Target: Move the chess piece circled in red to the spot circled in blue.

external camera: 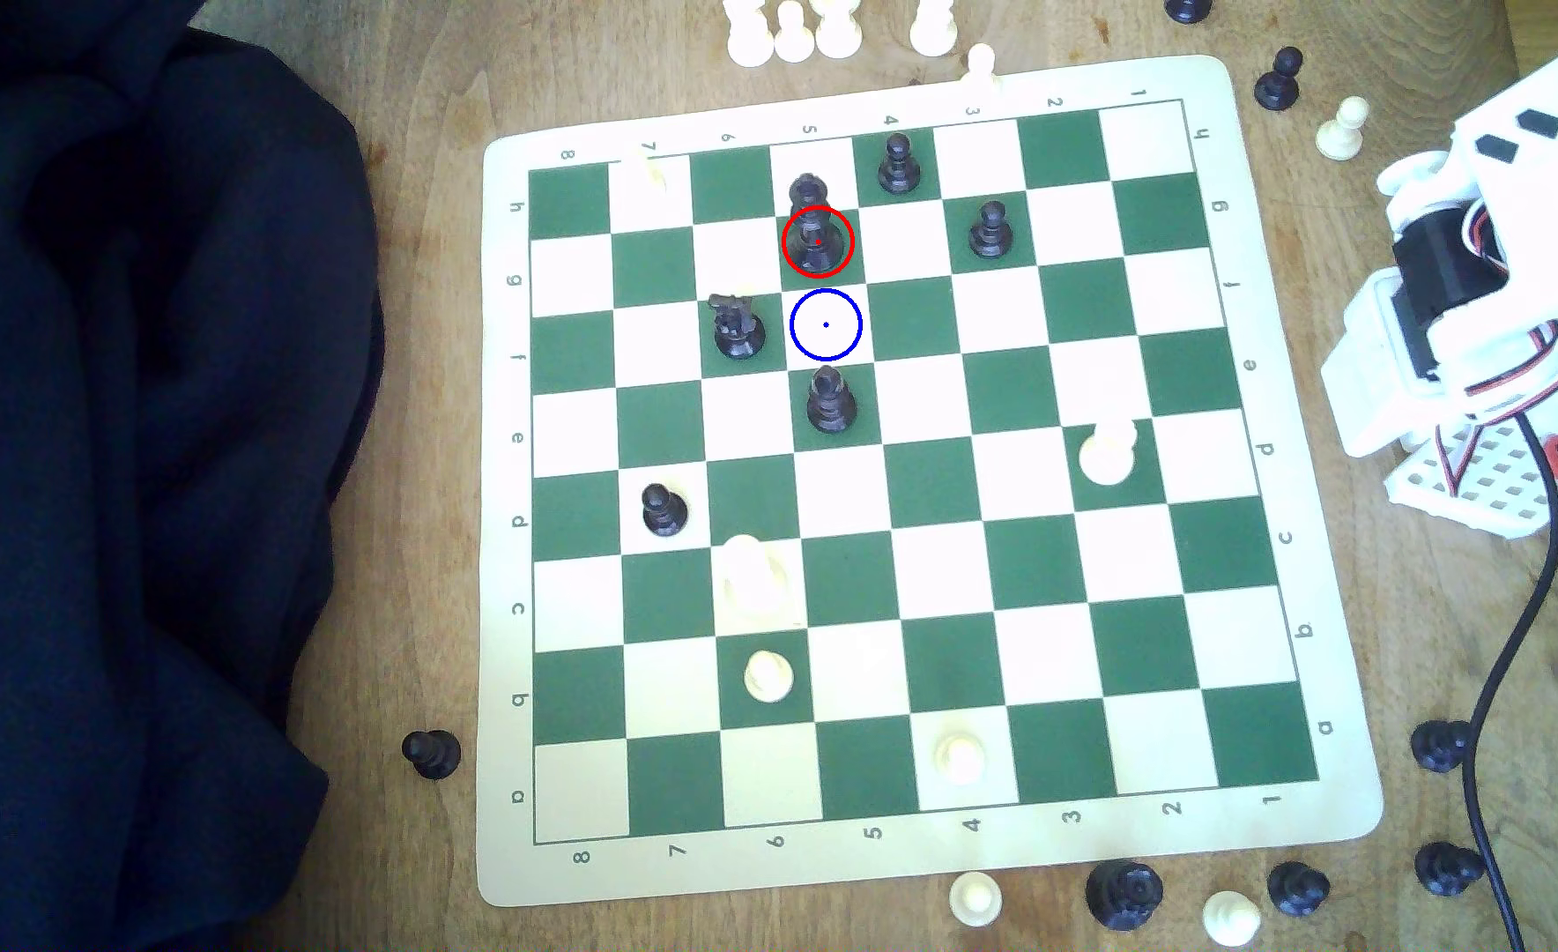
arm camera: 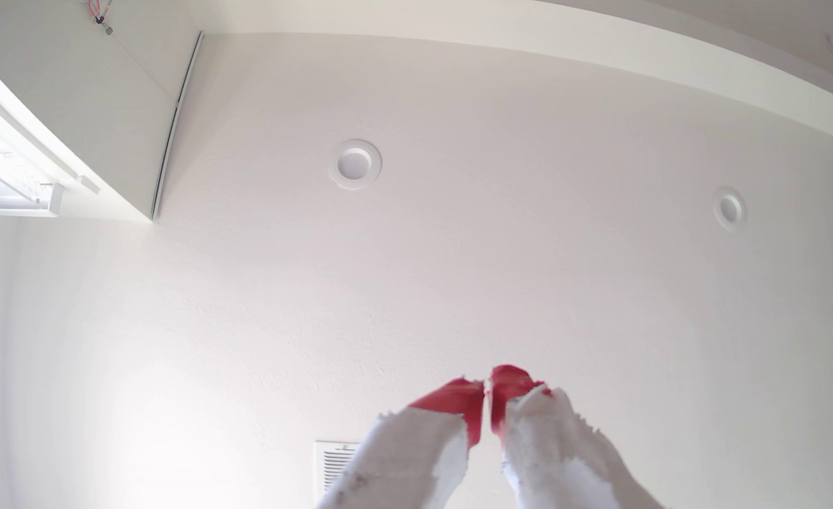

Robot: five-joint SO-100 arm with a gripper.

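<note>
Red-tipped fingers [arm camera: 473, 406] of the gripper [arm camera: 487, 399] were pressed together, holding nothing, aimed at the ceiling, probably because the arm [external camera: 1480, 302] was folded at rest off the board's right edge in the exterior view. On the chessboard [external camera: 1306, 824], the black king [external camera: 814, 224] stood in its red-ringed green square, the blue-ringed white square [external camera: 826, 324] empty just beside it.

The arm [external camera: 1489, 275] is built of blocky white printed shells, two dark slots cut into its upper housing. A black motor block sits between the shells, with thin red and white wires looping past it. Lower down comes a white perforated plate, an orange-red part and a black cable. The gripper [arm camera: 487, 391] has rough white fingers [arm camera: 419, 455] tipped red.
</note>
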